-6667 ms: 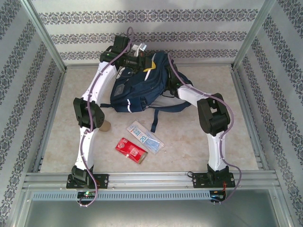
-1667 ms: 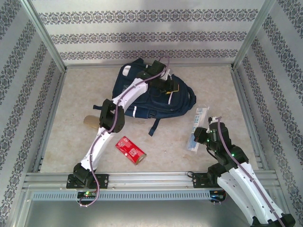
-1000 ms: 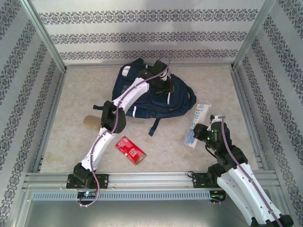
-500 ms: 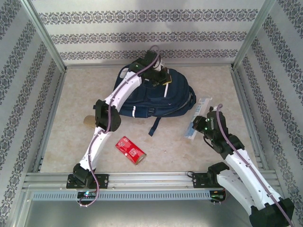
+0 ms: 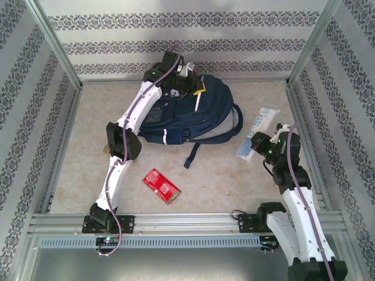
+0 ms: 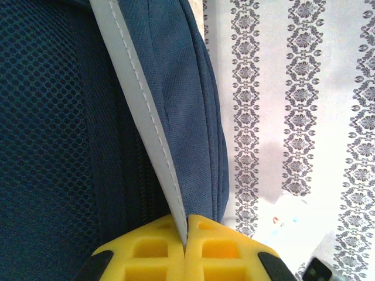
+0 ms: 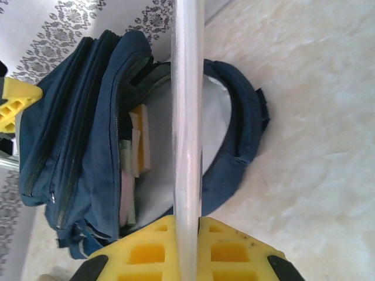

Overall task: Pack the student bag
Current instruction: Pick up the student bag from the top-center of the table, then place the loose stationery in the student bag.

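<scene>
Student bag (image 5: 181, 114) trim pinched by left fingers (image 6: 152, 252); right fingers (image 7: 146, 252) pinch edge-on packet (image 7: 187, 117).

I see my left arm (image 5: 136, 111) and right arm (image 5: 300, 202) as white links, black joints, purple cable (image 5: 120, 229) trailing; fingers (image 6: 225, 249) yellow, grid-cut.

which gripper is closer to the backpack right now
Left. The left gripper is clamped on a grey-white strip of the student bag; the right gripper is off the bag's right side, apart, holding a clear packet.
</scene>
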